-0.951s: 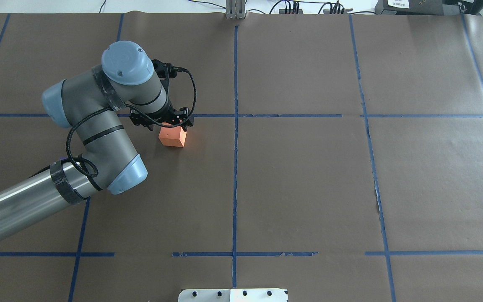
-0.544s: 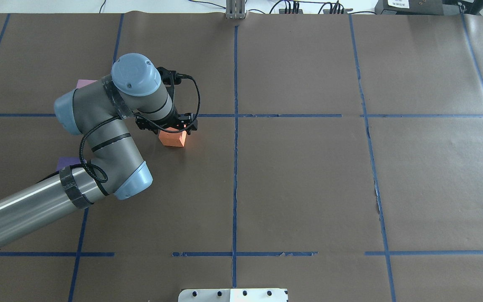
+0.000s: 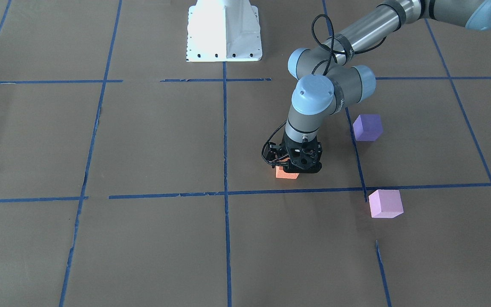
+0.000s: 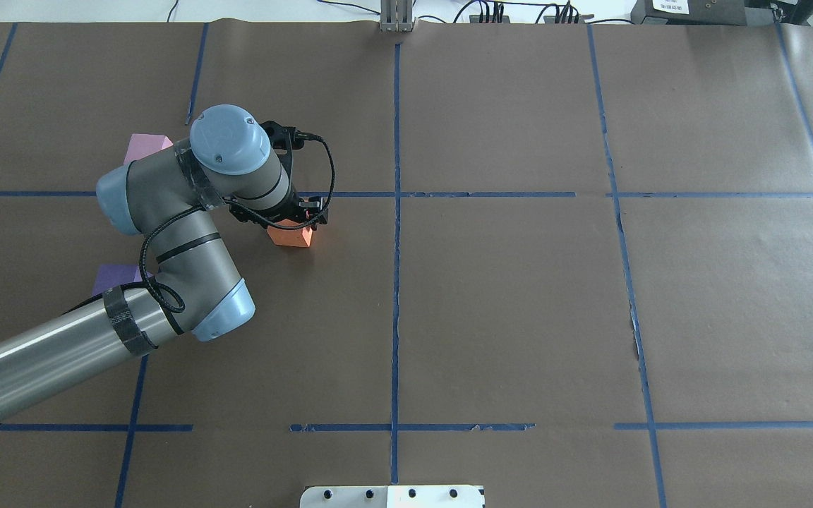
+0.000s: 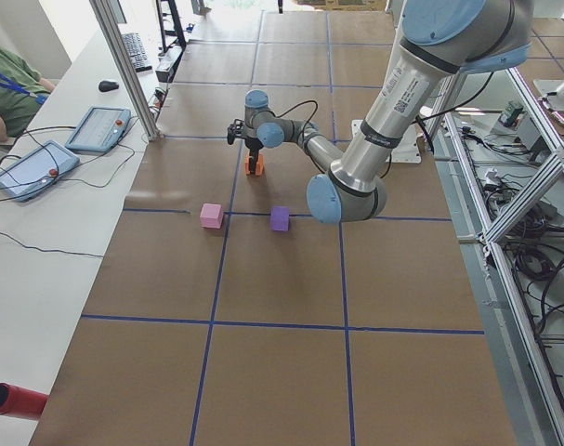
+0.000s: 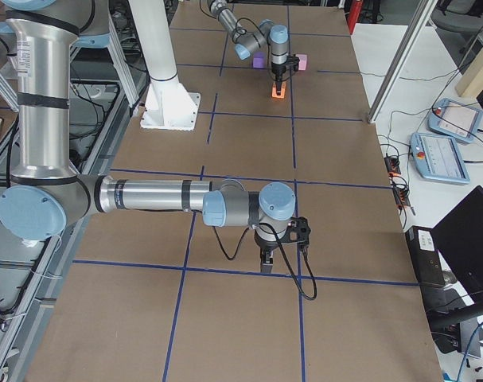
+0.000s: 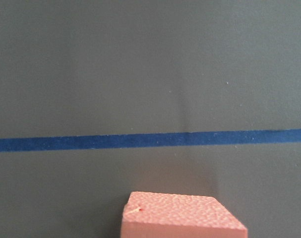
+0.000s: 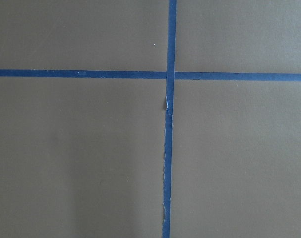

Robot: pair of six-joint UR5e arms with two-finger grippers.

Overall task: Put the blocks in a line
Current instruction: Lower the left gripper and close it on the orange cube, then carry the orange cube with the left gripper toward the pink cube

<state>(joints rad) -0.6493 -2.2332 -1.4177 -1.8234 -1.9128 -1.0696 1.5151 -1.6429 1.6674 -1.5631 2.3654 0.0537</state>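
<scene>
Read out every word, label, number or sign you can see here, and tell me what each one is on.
Nothing can be read for certain.
Dark lettering along the left arm: too small to read.
Lettering on that arm's wrist joint in the front view: blurred.
White label on the black box beyond the table's far edge: too small to read.

Orange block [image 4: 292, 238] half hidden under left gripper [image 4: 286, 220] (jaws unseen).

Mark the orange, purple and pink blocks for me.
orange block [image 4: 291, 236]: overhead view, uncovered part below the claw.
purple block [image 3: 368, 128]: front-facing view, middle of the cube.
pink block [image 3: 385, 204]: front-facing view, middle of the cube.
</scene>
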